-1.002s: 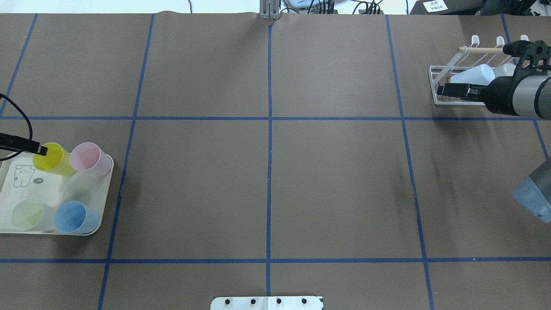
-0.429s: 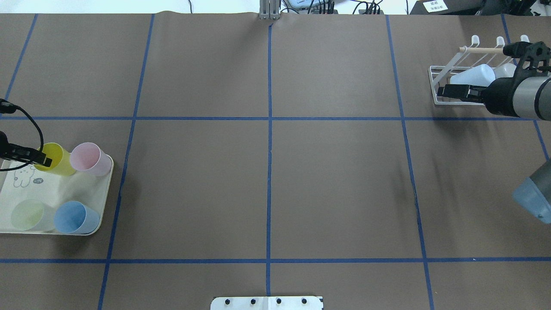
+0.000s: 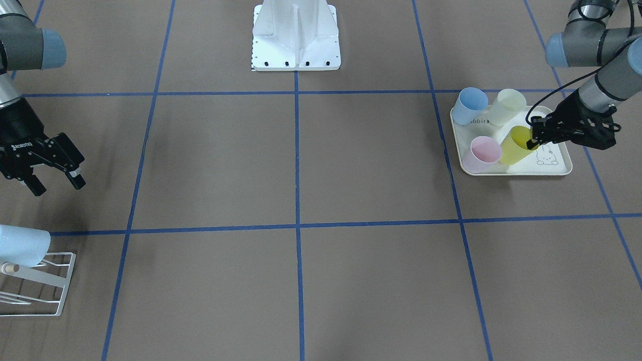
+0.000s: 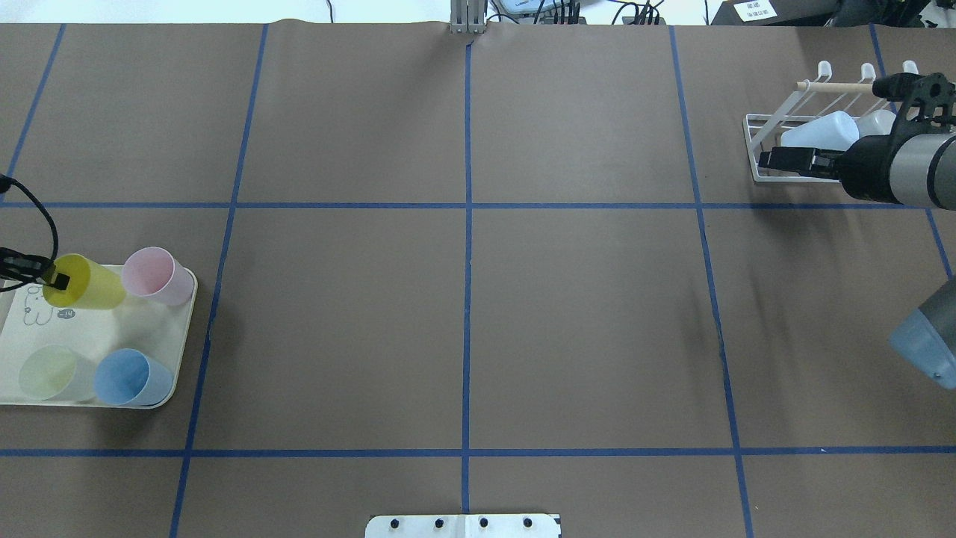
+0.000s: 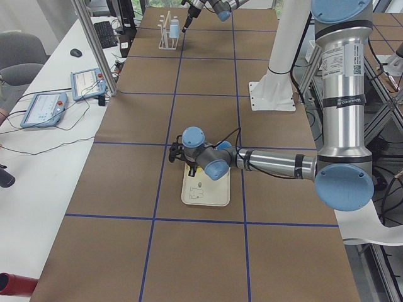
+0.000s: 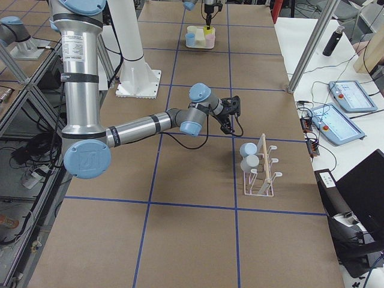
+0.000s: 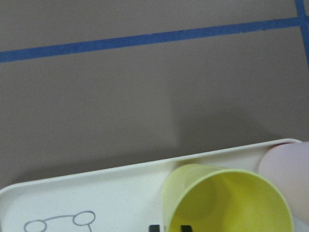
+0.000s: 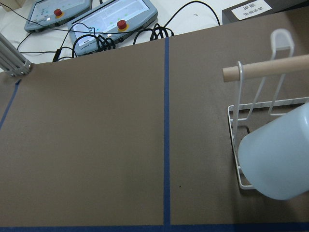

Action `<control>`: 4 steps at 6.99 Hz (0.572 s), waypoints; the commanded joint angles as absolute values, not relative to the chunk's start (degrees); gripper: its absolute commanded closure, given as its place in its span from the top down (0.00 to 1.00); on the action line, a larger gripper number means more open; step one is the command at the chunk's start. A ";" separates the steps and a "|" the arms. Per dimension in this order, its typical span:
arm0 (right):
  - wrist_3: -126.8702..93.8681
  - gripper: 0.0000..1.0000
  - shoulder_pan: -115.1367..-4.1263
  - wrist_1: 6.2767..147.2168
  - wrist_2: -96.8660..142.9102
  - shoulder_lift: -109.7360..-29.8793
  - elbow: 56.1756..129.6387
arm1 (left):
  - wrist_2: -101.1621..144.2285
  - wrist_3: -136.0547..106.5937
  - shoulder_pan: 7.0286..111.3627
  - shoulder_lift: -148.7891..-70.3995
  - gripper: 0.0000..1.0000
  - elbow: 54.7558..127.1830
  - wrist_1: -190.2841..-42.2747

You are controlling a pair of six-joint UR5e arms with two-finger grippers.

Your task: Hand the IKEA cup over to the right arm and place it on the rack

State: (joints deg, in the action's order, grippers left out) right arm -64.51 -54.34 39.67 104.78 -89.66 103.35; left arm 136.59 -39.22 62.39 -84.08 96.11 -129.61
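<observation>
The yellow IKEA cup (image 4: 86, 284) is on the cream rabbit-print tray (image 4: 183, 329), tilted with its mouth to the left. My left gripper (image 4: 52, 280) is shut on its rim, one finger inside and one outside, as the left wrist view (image 7: 169, 227) shows. In the front view the left gripper (image 3: 531, 140) holds the yellow cup (image 3: 514, 146) the same way. My right gripper (image 3: 56, 184) is open and empty, just in front of the white wire rack (image 4: 769, 127). The rack (image 3: 55, 286) holds pale blue-white cups (image 4: 821, 131).
On the tray stand a pink cup (image 4: 153, 275), a blue cup (image 4: 127, 377) and a pale green cup (image 4: 48, 372). The pink cup is right beside the yellow one. The robot's white base (image 3: 296, 40) is at the table's middle edge.
My left gripper has moved down and left over the yellow cup's rim and closed on it; the cup has shifted slightly toward the left. The right arm has barely moved.
</observation>
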 commanded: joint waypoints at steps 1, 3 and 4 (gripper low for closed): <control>-64.51 0.99 -54.23 39.73 104.77 -89.39 103.53 | 148.05 -39.46 75.53 -84.89 0.00 97.38 -129.03; -68.52 0.99 -52.14 39.73 104.50 -88.60 105.19 | 148.62 -57.53 75.76 -91.88 0.00 99.40 -129.89; -72.21 0.99 -49.94 39.73 103.20 -87.55 106.60 | 148.54 -71.14 73.33 -96.20 0.00 101.84 -131.38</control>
